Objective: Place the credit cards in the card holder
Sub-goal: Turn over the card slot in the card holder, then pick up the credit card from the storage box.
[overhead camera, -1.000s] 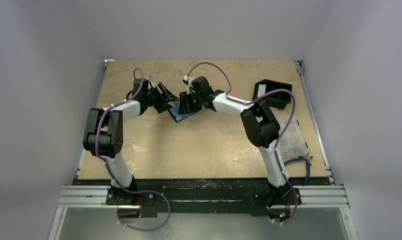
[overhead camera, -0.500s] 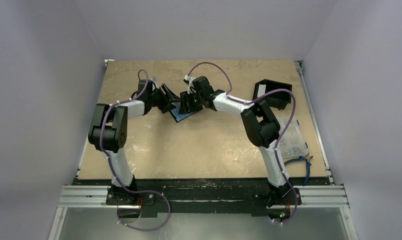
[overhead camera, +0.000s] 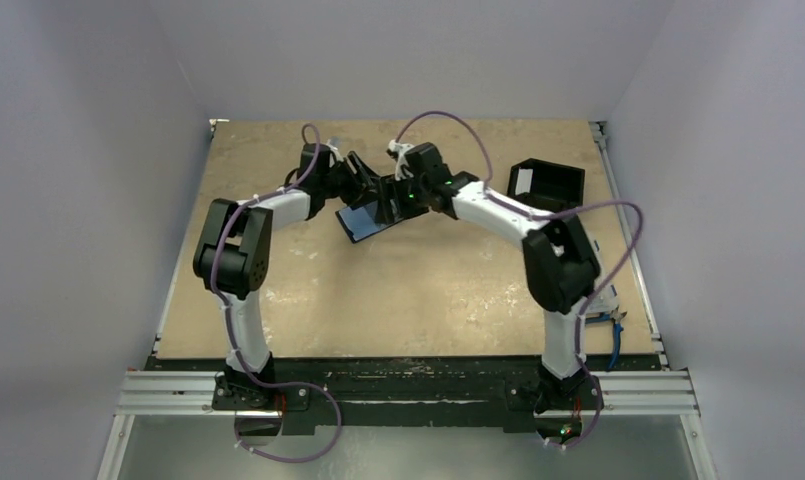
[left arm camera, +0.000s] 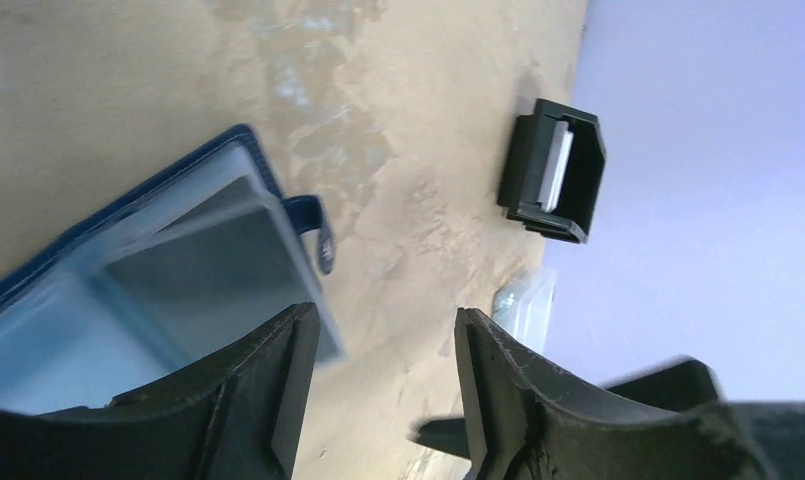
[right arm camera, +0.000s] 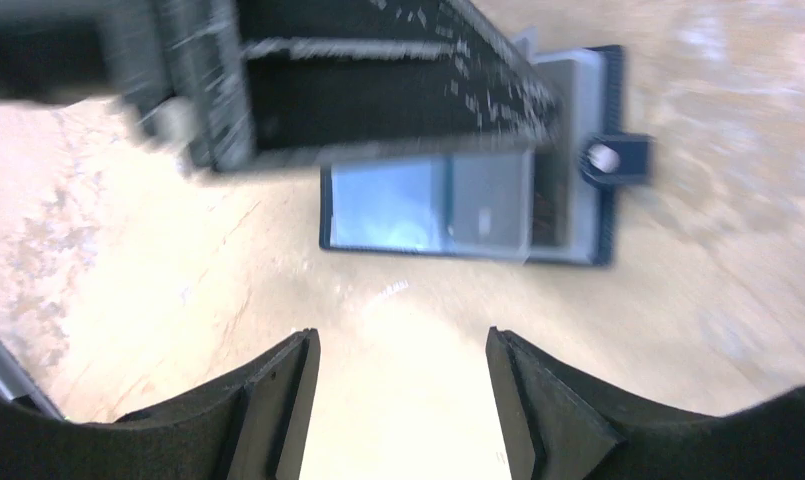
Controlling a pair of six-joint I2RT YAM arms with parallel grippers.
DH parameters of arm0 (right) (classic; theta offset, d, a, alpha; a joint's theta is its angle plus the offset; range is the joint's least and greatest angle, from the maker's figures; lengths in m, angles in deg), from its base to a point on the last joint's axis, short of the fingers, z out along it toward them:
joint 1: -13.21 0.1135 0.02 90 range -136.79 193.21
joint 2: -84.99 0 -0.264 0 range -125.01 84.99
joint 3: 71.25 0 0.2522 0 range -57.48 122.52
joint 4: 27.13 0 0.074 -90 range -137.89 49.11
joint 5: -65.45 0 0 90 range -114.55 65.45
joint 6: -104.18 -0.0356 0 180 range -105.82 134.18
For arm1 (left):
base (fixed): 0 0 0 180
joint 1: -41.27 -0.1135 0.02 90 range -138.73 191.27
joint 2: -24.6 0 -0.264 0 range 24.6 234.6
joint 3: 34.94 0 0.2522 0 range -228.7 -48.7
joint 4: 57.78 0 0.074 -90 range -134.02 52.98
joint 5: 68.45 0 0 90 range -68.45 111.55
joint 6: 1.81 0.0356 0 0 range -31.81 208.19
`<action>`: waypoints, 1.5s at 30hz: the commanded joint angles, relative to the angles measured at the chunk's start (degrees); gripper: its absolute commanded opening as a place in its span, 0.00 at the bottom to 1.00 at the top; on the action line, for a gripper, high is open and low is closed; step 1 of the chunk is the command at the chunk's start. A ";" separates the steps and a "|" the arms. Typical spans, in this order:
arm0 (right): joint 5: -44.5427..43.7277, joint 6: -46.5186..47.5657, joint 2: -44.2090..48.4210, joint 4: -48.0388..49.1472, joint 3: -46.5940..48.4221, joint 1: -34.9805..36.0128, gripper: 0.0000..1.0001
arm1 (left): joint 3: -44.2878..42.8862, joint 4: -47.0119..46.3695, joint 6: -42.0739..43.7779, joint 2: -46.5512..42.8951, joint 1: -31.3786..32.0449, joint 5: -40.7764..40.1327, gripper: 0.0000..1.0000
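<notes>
The card holder lies open on the table at the back middle, navy outside and pale bluish-grey inside. It shows in the left wrist view and the right wrist view, with its snap tab at the edge. Flat pale panels fill its inside; I cannot tell cards from pockets. No loose credit card shows. My left gripper is open and empty beside the holder's tab edge. My right gripper is open and empty, just above the holder. The left gripper's finger crosses the top of the right wrist view.
A black open-sided box with a white label stands at the back right, also in the left wrist view. A clear plastic box and blue-handled pliers lie by the right edge, partly behind my right arm.
Both arms have shifted right and towards the back. The grippers have drawn off the holder, which now lies open with more of its inside showing.
</notes>
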 commanded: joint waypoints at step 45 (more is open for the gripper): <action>16.12 -3.10 0.85 3.37 -2.79 -45.83 0.92 | 3.53 24.27 34.24 -21.81 3.73 -8.60 0.85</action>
